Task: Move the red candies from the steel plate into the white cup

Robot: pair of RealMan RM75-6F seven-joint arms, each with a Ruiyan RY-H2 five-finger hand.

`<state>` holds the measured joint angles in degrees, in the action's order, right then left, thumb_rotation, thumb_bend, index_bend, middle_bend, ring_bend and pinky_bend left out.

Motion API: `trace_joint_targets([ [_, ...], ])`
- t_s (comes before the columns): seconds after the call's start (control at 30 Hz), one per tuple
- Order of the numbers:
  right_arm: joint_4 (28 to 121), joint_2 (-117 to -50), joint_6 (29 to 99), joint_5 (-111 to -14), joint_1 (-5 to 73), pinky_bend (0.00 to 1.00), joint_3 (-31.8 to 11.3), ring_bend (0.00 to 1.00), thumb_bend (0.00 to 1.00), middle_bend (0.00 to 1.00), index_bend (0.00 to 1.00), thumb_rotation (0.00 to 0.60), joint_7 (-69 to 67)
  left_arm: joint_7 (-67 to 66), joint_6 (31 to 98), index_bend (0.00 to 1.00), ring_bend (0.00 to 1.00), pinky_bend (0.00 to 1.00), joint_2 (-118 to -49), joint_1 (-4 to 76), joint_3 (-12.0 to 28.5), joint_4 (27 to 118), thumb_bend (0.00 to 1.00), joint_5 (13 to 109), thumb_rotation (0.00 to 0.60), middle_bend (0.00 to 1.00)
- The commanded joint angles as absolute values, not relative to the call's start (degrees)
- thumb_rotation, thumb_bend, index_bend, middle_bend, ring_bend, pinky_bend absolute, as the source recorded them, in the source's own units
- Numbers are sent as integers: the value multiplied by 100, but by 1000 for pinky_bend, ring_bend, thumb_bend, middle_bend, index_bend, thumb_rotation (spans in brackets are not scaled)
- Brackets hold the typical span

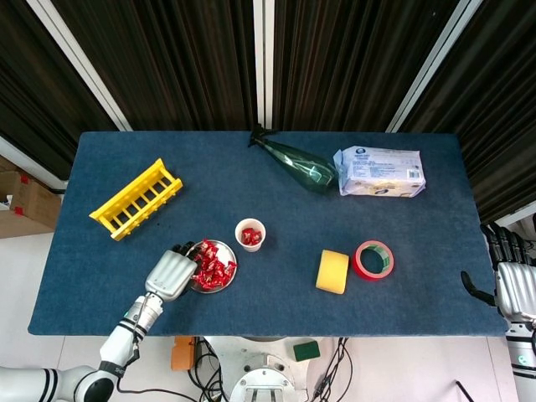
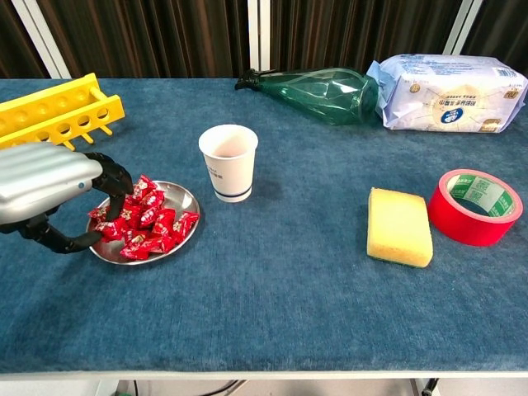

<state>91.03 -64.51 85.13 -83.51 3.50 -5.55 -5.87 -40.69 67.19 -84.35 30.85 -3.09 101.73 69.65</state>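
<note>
Red candies lie heaped on the steel plate, which sits left of the white cup. In the head view the cup holds a few red candies inside. My left hand hangs over the plate's left side, its fingers curved down onto the pile and its thumb low at the plate's near rim. A gap with candies in it shows between them, and none is lifted. From the head view, the left hand covers the plate's left edge. My right hand rests off the table's right edge with its fingers apart, holding nothing.
A yellow rack stands at the left, and a green bottle lies beside a white packet at the back. A yellow sponge and a red tape roll sit right of the cup.
</note>
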Motion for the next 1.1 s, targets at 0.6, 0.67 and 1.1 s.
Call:
trace_joint_targets([
  [0.6,9104,-6477,8523,-8357,350,0,-550,0,321,0,0,600,-528,-4524,6290,554,146,322,-7863,4100,1159,11168,381,5725,600,240],
  [0.67,9097,-6477,8512,-8343,354,0,-557,0,322,0,0,600,-539,-4557,6153,554,146,322,-7947,4295,1313,11112,381,5323,600,240],
  [1.1,9063,-6449,8483,-8302,364,0,-582,0,322,0,0,600,-636,-4793,5880,554,146,322,-8758,5315,1474,10264,381,4112,600,240],
])
